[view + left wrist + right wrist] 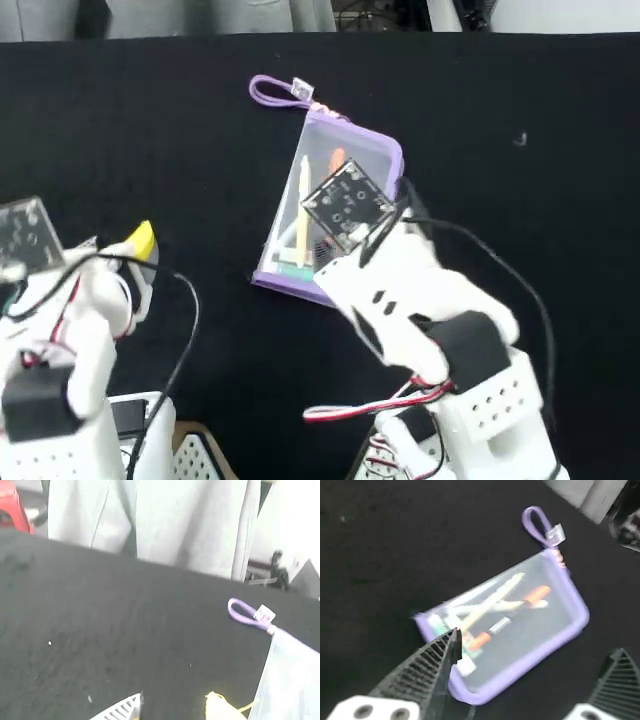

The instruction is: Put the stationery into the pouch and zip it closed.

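A small white tag [302,90] hangs on the purple loop [270,92] at the far corner of the pouch [350,150]. Nothing on the tag can be read, and no other writing on the pouch or its contents is legible.

The pouch is clear with purple edging and lies flat on the black bench [120,120], near the middle and slightly tilted. Inside it are an orange pen [337,158], a pale yellow pen [302,200] and some smaller green and white pieces at the near end.

The right arm [420,290] stands over the near half of the pouch. In the right wrist view its right jaws are spread wide, and the pouch [520,625] lies in the gap below them. One black ribbed finger [437,655] sits over the near end; whether it touches cannot be told.

The left arm [90,300] is at the left of the bench, well apart from the pouch. The left jaws are partly open.
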Tool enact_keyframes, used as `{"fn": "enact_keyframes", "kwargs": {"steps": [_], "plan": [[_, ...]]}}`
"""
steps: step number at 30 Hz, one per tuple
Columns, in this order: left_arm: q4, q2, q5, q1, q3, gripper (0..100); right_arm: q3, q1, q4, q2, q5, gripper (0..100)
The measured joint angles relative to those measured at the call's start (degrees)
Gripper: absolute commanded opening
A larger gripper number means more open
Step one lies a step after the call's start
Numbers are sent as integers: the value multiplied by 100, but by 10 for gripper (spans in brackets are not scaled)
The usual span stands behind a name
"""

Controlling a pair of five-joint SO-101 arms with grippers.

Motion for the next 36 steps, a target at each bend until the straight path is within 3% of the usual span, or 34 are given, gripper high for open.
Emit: {"fn": "enact_keyframes", "kwargs": {"steps": [4,8,12,15,23,36], "plan": [[-9,-677,0,0,281,190,-79,703,62,0,325,298],[-229,-1371,0,0,774,19,-79,1503,62,0,360,119],[-782,-2295,-26,0,1626,44,-79,2022,62,0,360,21],[-1134,-2980,-114,0,2207,32,-70,2295,62,0,369,12],[-1178,-2971,-123,0,3051,29,914,2796,-141,-475,369,11],[-941,-3042,-132,26,4132,29,3763,3138,-334,-4440,369,12]]}}
